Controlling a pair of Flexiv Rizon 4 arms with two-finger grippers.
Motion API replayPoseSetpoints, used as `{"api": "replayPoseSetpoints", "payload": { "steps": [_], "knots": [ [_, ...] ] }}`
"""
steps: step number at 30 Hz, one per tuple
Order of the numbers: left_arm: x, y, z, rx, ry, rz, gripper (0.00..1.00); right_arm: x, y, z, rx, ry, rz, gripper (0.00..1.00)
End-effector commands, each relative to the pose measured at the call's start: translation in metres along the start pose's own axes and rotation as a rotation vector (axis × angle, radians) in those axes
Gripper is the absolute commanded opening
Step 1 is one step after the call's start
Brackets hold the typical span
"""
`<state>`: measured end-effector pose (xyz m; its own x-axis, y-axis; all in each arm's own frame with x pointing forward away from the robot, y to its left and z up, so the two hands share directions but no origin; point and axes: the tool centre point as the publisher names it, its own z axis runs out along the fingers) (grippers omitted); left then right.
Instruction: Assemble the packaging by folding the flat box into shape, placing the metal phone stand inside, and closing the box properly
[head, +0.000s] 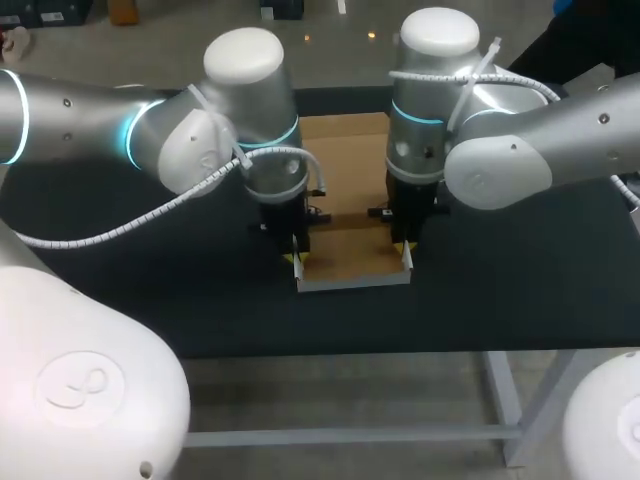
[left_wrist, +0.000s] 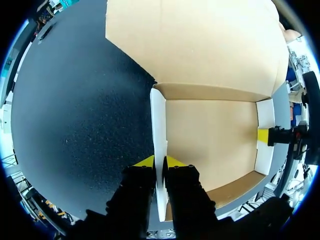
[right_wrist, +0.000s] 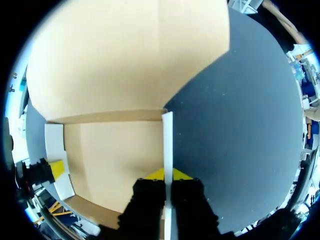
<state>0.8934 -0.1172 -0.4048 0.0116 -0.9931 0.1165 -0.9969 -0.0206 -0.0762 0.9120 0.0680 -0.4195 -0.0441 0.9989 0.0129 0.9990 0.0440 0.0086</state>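
— Where is the box?

— The box (head: 350, 235) sits on the dark table (head: 150, 270), right between my two arms. Its brown inside faces up, and the big lid flap (head: 345, 150) lies flat on the far side, away from me.

— What does your left gripper have?

— My left gripper (left_wrist: 159, 161) is nearly closed, with one yellow tip on each face of the left side wall (left_wrist: 158, 125). That white wall stands upright between my fingers.

— And the right one?

— It mirrors the left. My right gripper (right_wrist: 167, 173) is pinched narrow on the right side wall (right_wrist: 167, 140), which also stands on edge, one finger inside the box and one outside.

— How do the other sides stand?

— The low front wall (head: 355, 282) is raised along the near edge and shows its white outer face from above. The box floor between the two walls lies flat on the table.
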Motion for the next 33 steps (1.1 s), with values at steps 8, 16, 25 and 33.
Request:
{"api": "replayPoseSetpoints", "payload": {
  "steps": [8, 16, 25, 33],
  "knots": [
    [0.005, -0.001, 0.016, 0.002, -0.09, 0.0, 0.0, 0.002, 0.001, 0.0, 0.004, -0.002, -0.001, 0.0],
    [0.005, -0.002, 0.016, 0.003, -0.095, 0.005, 0.0, 0.002, 0.001, 0.0, 0.004, -0.002, -0.001, 0.0],
    [0.003, -0.002, 0.014, 0.009, -0.086, 0.003, 0.0, 0.002, 0.001, 0.0, 0.004, -0.002, -0.001, 0.44],
    [0.003, -0.001, 0.011, 0.008, -0.08, 0.012, 0.0, -0.014, -0.014, -0.027, -0.088, 0.025, -0.022, 1.0]
  ]
}}
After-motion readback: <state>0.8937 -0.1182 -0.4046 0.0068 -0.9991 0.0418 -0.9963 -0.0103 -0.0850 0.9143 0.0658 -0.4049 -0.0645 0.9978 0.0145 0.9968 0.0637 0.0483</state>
